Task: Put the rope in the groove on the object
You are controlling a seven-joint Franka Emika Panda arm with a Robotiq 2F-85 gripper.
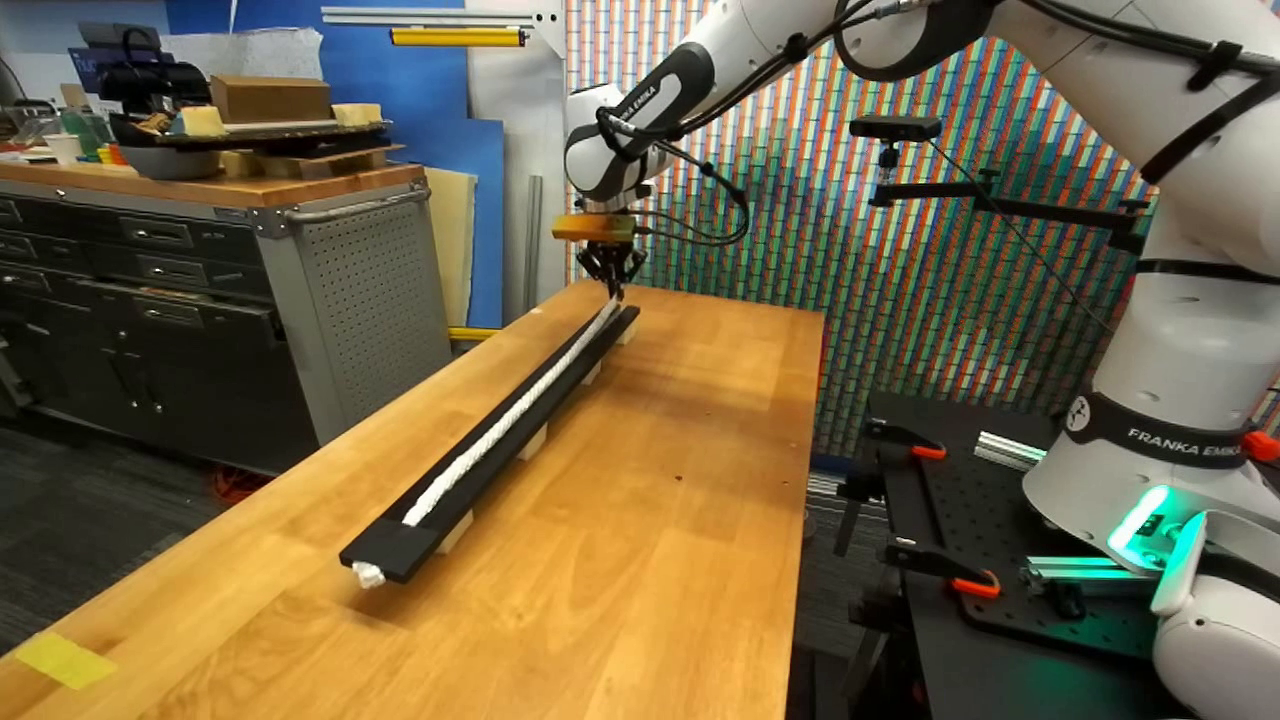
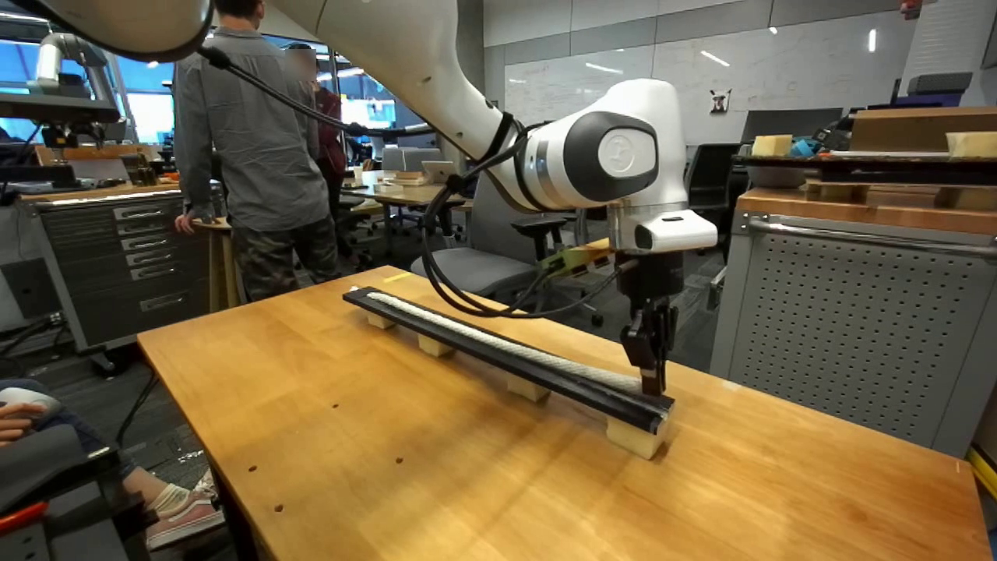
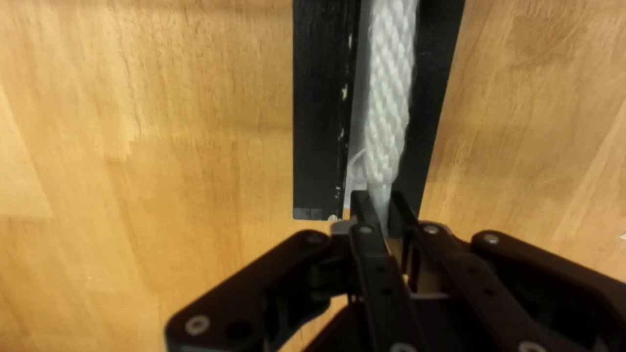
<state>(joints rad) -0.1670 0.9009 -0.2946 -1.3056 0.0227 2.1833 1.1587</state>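
End effector [image 3: 380, 210]: pinching the rope [image 1: 492, 437] by its narrowed tip, lower centre of the wrist view; probably gripped so near the end to steer the last stretch and hold the cord straight.
Rope's lie: along the top of the bar [image 2: 498, 354], from left of centre to right of centre in an exterior view, its line seemingly matched to the channel.
Groove [image 3: 361, 98]: a pale strip of it shows bare left of the rope in the wrist view; how deep the rope sits there I cannot tell.
Black end piece [image 1: 392, 545]: lower left in an exterior view, the rope passing beneath with a stub poking out; likely an anchor to pull against.
Wood blocks [image 2: 637, 438]: under the bar on the worktop [image 2: 467, 483], presumably for clearance.
Tip: probably wants lowering in line next; early release could let it spring sideways.
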